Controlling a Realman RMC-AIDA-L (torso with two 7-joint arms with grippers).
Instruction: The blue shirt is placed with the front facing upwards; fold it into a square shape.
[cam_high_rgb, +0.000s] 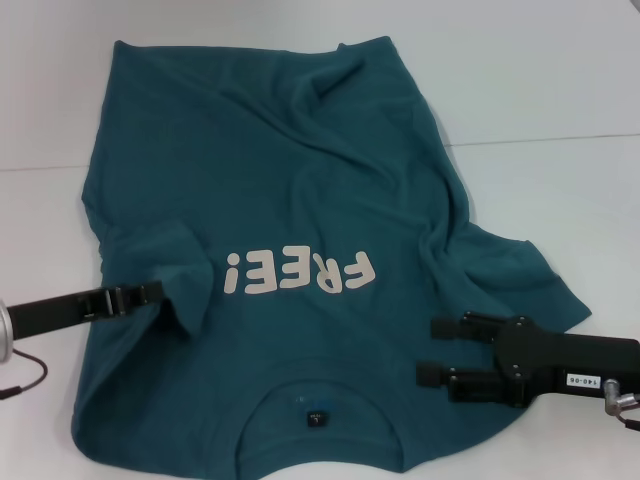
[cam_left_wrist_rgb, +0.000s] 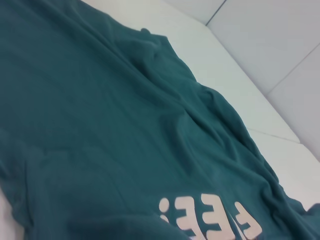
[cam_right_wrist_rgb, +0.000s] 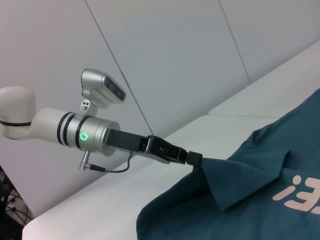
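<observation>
We see the blue shirt (cam_high_rgb: 300, 210) spread front-up on the white desk (cam_high_rgb: 560, 90), rumpled, with its white "FREE!" lettering (cam_high_rgb: 300, 272) between the two grippers and the collar (cam_high_rgb: 315, 395) at the near edge, a small label (cam_high_rgb: 316, 417) inside it.

Our left gripper (cam_high_rgb: 160, 292) reaches in low and nearly level from the left side. Its fingers (cam_right_wrist_rgb: 192, 158) are pinched closed on the edge of the left sleeve (cam_high_rgb: 165, 265), which is folded inward over the body of the shirt; in the right wrist view the cloth rises to a small peak at the fingertips. The arm behind it stretches out straight, with a grey wrist camera (cam_right_wrist_rgb: 103, 88) on top.

Our right gripper (cam_high_rgb: 432, 350) comes in level from the right, above the shirt's near right shoulder area. Its two black fingers (cam_high_rgb: 455, 327) stand well apart, one beyond the other, holding nothing. The right sleeve (cam_high_rgb: 530, 280) lies just beyond them.
</observation>
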